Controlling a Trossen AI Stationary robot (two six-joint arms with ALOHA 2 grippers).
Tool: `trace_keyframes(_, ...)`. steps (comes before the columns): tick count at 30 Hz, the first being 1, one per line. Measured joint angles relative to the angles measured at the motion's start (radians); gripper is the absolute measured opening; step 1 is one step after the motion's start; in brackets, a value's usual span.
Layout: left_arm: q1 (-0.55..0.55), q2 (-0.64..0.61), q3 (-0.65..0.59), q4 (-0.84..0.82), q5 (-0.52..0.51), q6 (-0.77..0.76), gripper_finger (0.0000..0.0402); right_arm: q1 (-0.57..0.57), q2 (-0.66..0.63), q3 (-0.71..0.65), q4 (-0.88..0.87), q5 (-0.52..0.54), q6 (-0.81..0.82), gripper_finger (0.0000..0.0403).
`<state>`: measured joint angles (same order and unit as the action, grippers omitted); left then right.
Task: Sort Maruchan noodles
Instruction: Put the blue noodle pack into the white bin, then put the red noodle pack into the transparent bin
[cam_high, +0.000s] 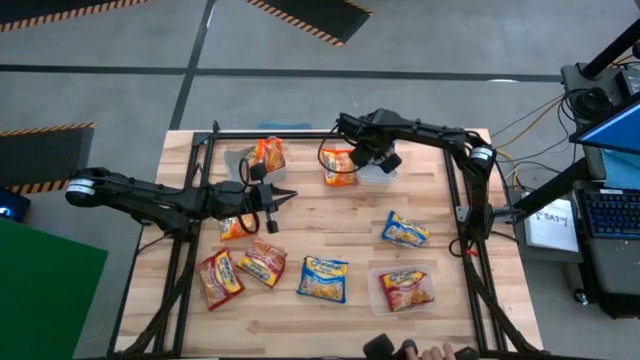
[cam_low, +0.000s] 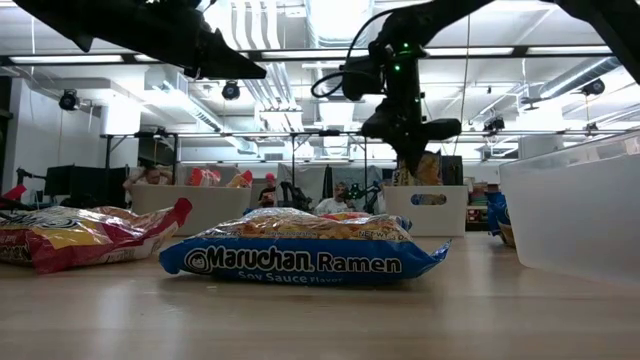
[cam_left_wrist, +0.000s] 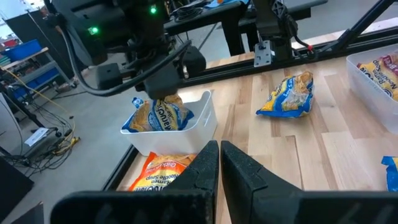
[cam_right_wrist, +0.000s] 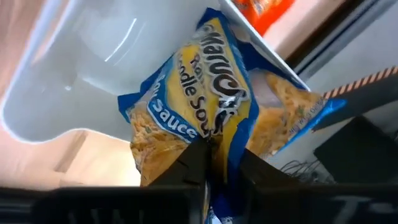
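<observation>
The right gripper (cam_right_wrist: 208, 158) is pinching a crinkly blue-and-yellow packet (cam_right_wrist: 199, 102) by one edge, dangling it in a white plastic bin (cam_left_wrist: 202, 115) at the far side of the wooden table (cam_high: 360, 215). The right wrist view shows the wrinkled foil up close; the overhead hides that packet under the arm. The left gripper (cam_left_wrist: 219, 163) hovers mid-table with fingers pressed together, empty. More flat packets, including a blue one (cam_high: 323, 278), lie scattered along the near side.
</observation>
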<state>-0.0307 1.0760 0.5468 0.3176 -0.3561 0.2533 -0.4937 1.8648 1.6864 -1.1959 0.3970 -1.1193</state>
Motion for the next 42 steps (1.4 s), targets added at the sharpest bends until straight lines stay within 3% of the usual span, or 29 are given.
trace_keyframes(11, 0.000, 0.000, 0.000, 0.000, 0.000, 0.000, 0.0000, -0.011, 0.000, -0.001, 0.080, 0.007, 0.070, 0.0116)
trace_keyframes(18, 0.000, 0.000, 0.000, 0.000, 0.000, 0.000, 0.0000, 0.021, -0.014, 0.076, 0.052, 0.156, 0.212, 0.0130)
trace_keyframes(24, 0.000, 0.000, 0.000, 0.000, 0.000, -0.010, 0.0000, 0.095, -0.068, 0.147, 0.012, 0.121, 0.584, 0.0109)
trace_keyframes(31, 0.000, 0.000, 0.000, -0.007, 0.000, -0.045, 0.0000, 0.180, -0.183, 0.132, -0.019, -0.197, 0.950, 0.0065)
trace_keyframes(36, 0.000, 0.000, 0.000, -0.014, 0.000, -0.080, 0.0000, 0.285, -0.293, 0.012, 0.044, -0.213, 1.069, 0.0030)
trace_keyframes(42, 0.000, 0.000, 0.000, -0.024, 0.000, -0.117, 0.0000, 0.405, -0.430, -0.245, 0.325, -0.214, 1.159, 0.0010)
